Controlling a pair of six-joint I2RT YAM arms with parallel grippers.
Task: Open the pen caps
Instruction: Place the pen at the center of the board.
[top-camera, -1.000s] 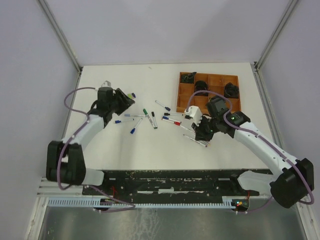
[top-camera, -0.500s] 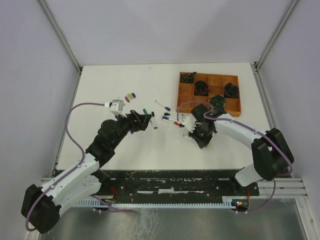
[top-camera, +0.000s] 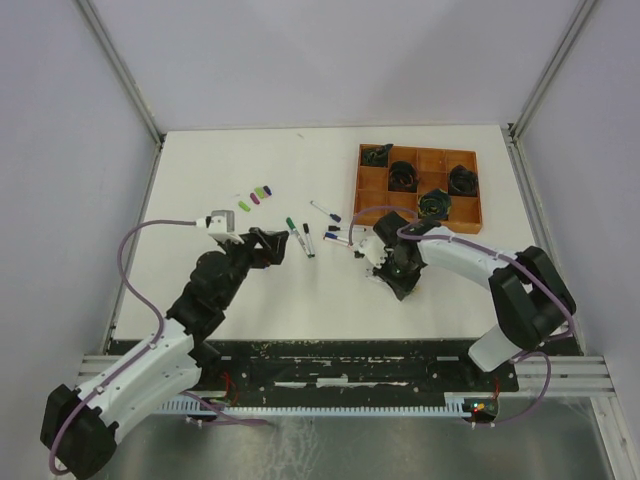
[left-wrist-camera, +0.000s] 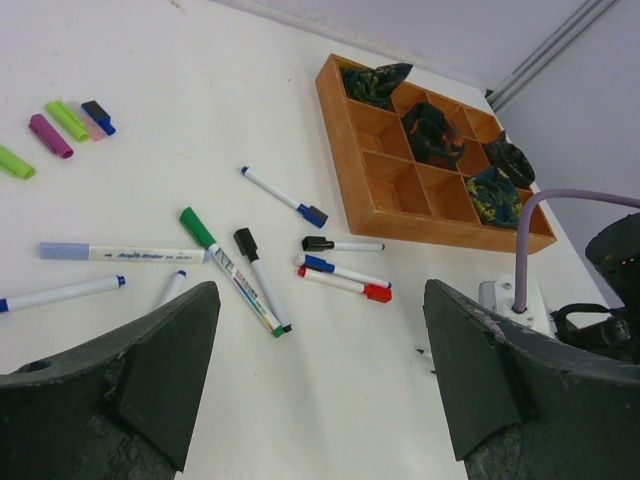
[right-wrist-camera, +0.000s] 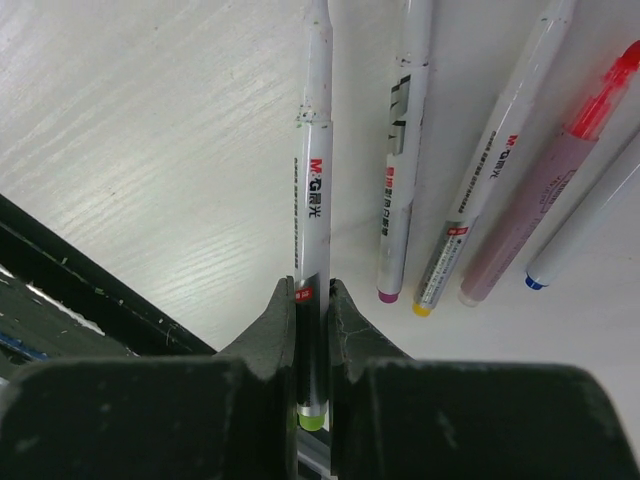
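Several pen caps (left-wrist-camera: 50, 135) already lie loose in a small cluster at the far left of the worktop (left-wrist-camera: 200, 60). They are well apart from the pens (left-wrist-camera: 235, 272) scattered in its middle, some of which carry green, black, blue and red caps. More pens lie side by side nearer the brown tray (left-wrist-camera: 334, 130). There the right pincer (right-wrist-camera: 313, 300) is clamped on one pen barrel (right-wrist-camera: 318, 170) just above its green end. The left pincer (left-wrist-camera: 320, 335) hangs wide open and empty above the middle scatter. A clean pull likely needs one pincer firm on the barrel and the other square on the cap, drawing straight along the pen's axis so neighbouring pens are not swept aside.
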